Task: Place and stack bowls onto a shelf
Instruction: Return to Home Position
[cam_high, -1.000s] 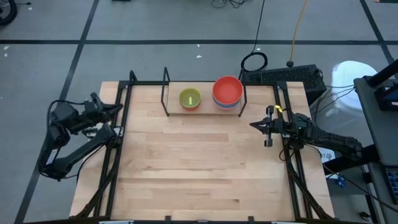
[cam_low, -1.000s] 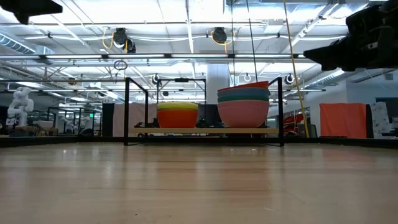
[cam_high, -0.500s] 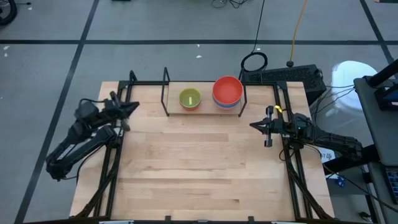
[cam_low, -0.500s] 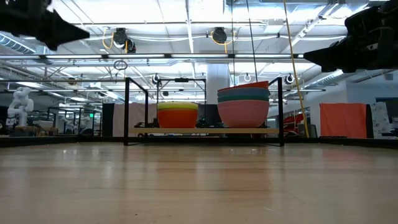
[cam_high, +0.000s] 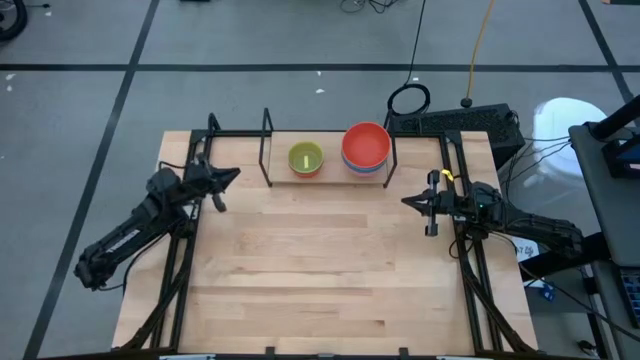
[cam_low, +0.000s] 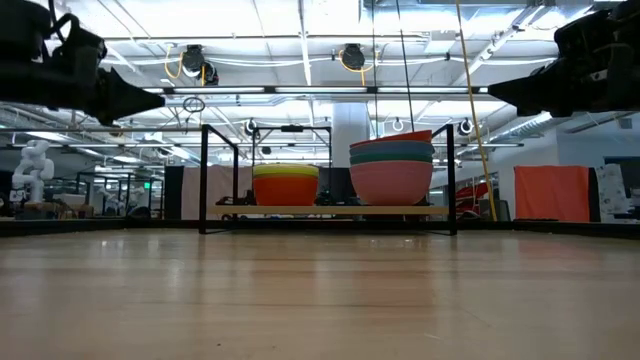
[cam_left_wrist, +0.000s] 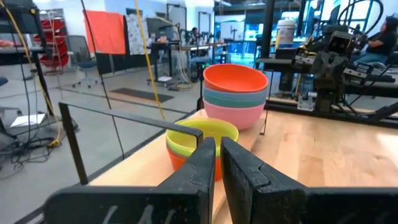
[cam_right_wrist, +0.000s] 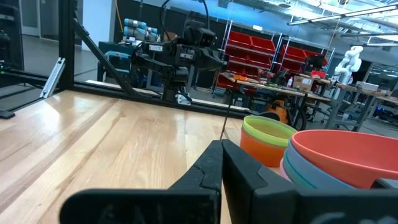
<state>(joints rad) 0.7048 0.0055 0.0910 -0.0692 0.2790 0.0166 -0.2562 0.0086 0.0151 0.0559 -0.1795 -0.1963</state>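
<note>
The shelf (cam_high: 266, 150), black rods with a pale board (cam_low: 330, 211), stands at the table's far edge. Two stacks of bowls rest on the board. The left stack (cam_high: 306, 158) has a yellow-green bowl on top of an orange one (cam_low: 285, 190). The right stack (cam_high: 366, 147) has a red bowl on top, teal below it and pink at the bottom (cam_low: 391, 182). My left gripper (cam_high: 232, 175) hangs shut and empty above the table's left edge, left of the shelf, pointing level at the stacks (cam_left_wrist: 218, 155). My right gripper (cam_high: 405, 200) is shut and empty at the table's right edge (cam_right_wrist: 221, 152).
Black frame rails (cam_high: 185, 260) (cam_high: 470, 270) run along the table's left and right edges. A black box (cam_high: 460, 122) and a cable loop (cam_high: 409, 99) lie behind the far right corner. Bare wood (cam_high: 320, 260) spreads in front of the shelf.
My left gripper has come down and moved toward the table's right edge, from outside the left rail to just over the table's left edge, nearer the shelf. It stays shut and level. The bowls have not moved.
</note>
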